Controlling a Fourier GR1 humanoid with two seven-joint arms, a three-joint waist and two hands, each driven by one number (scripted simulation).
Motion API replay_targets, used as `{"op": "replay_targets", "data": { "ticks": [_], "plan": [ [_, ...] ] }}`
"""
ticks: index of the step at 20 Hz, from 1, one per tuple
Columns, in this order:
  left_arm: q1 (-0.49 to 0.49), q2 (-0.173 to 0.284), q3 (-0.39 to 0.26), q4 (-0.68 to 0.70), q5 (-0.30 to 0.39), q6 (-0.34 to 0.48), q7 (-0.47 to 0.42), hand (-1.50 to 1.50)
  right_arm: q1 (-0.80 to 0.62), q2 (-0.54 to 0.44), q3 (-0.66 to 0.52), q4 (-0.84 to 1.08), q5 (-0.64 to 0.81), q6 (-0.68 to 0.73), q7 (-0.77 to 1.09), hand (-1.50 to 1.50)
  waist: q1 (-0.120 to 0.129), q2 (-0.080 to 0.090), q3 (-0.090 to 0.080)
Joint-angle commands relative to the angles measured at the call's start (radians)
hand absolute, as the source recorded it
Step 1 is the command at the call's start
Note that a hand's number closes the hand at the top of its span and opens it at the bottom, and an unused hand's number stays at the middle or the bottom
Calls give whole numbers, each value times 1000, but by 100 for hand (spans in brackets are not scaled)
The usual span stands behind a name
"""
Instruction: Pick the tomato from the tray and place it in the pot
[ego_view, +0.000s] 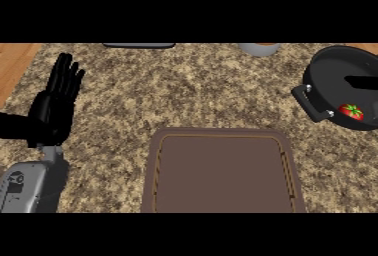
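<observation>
A small red tomato (351, 111) with a green stem lies inside the black pot (328, 72) at the right edge of the counter, near the pot's front wall. The brown tray (223, 175) sits at the lower middle with nothing on it. My left hand (57, 102) stands at the left, fingers straight and pointing up, resting apart from the tray and the pot. My right hand shows only in part in the head view, over the pot.
The pot has a dark side handle (311, 103) facing the tray. A grey cup-like object (260, 48) and a flat dark item (139, 45) sit at the far edge. Speckled granite counter (192, 90) spreads between them; a wooden strip (16, 62) borders the left.
</observation>
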Motion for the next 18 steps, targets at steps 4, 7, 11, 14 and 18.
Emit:
{"op": "replay_targets", "data": {
  "ticks": [4,7,11,14,18],
  "plan": [
    [13,-25,-8,39,-25,15,-44,0,-6,30,-122,-92,-212,-90,-139,-150,-21,-7,-2],
    [-3,-20,-14,-21,-20,30,38,0,24,51,-177,-116,-318,-115,-232,-150,-15,-7,-1],
    [24,-2,-6,-15,-24,1,0,0,109,58,-186,-228,-426,-66,-343,-150,-30,-14,-3],
    [-12,17,29,-8,-2,3,40,0,156,68,-212,-300,-525,-11,-414,-150,-36,-15,-3],
    [60,-18,7,-6,-24,6,-20,0,289,10,-256,-386,-635,109,-454,-150,-41,-16,-3]
  ]
}}
